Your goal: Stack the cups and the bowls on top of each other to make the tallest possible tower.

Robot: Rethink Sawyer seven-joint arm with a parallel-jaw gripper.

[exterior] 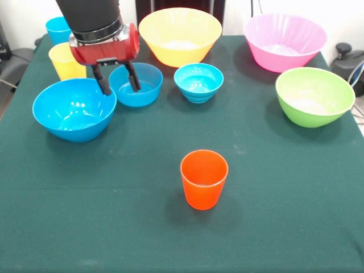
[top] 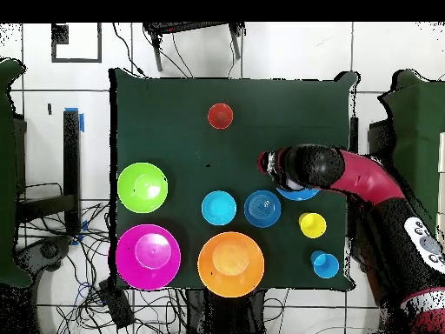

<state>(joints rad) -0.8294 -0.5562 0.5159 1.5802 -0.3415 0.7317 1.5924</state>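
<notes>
My gripper is open. Its fingers hang above the table, near the medium blue bowl and a small blue bowl. A ridged small blue bowl stands to the left. The large yellow-orange bowl, pink bowl and green bowl stand apart. The orange-red cup stands alone in front. The yellow cup and sky blue cup are behind the arm. Nothing is stacked.
In the overhead view my arm reaches over the medium blue bowl and hides most of it. The green table cloth is open around the orange-red cup. Cables and black stands surround the table.
</notes>
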